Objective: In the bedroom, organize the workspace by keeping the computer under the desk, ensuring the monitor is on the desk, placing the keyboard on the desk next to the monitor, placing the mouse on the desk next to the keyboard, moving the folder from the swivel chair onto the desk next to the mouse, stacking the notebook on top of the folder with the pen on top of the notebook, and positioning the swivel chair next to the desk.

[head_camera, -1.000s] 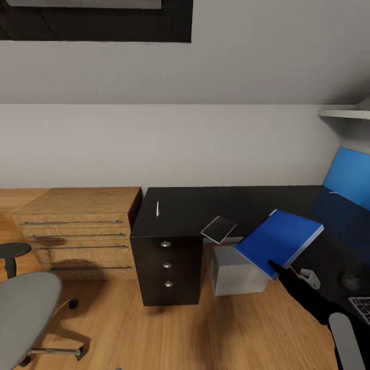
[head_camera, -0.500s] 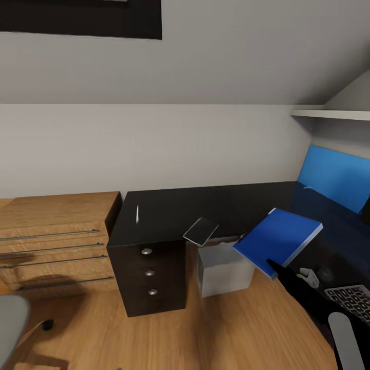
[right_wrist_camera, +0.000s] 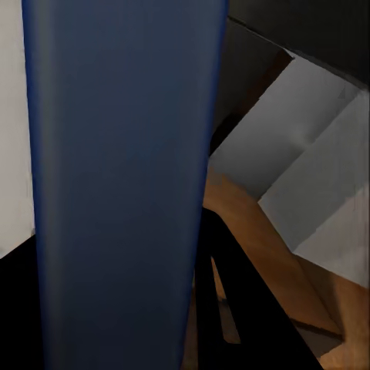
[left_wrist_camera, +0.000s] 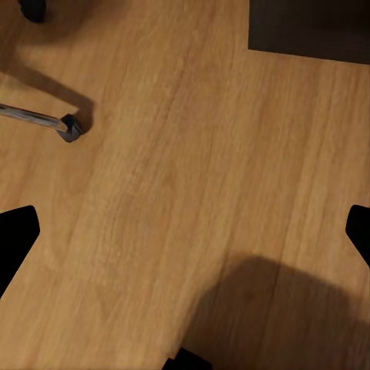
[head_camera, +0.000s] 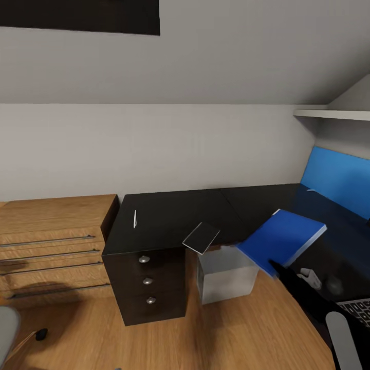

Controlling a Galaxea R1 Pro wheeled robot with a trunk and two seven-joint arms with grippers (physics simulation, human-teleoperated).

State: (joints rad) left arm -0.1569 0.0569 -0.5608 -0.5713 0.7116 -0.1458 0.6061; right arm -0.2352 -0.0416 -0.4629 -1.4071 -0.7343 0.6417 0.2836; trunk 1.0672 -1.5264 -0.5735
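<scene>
My right gripper (head_camera: 275,267) is shut on the near corner of the blue folder (head_camera: 281,239), holding it tilted above the black desk (head_camera: 174,210) beside its inner edge. In the right wrist view the folder (right_wrist_camera: 123,185) hangs close to the lens. A white pen (head_camera: 135,218) lies on the desk's left part. The dark notebook (head_camera: 201,238) overhangs the front edge. The grey computer (head_camera: 226,277) stands under the desk. At the right stand the blue monitor (head_camera: 339,180) and a keyboard corner (head_camera: 359,308). A dark mouse-like blob (head_camera: 334,283) lies near it. My left gripper (left_wrist_camera: 185,231) hangs open over the floor.
A wooden dresser (head_camera: 51,241) stands left of the desk, whose drawer unit (head_camera: 146,280) faces me. A wall shelf (head_camera: 334,113) hangs above the monitor. A swivel chair caster (left_wrist_camera: 69,127) rests on the wooden floor, with the seat's edge (head_camera: 5,329) at the lower left.
The whole view has swung to the right, so the chair has nearly left the picture and the desk sits more central. The folder stays in my right gripper.
</scene>
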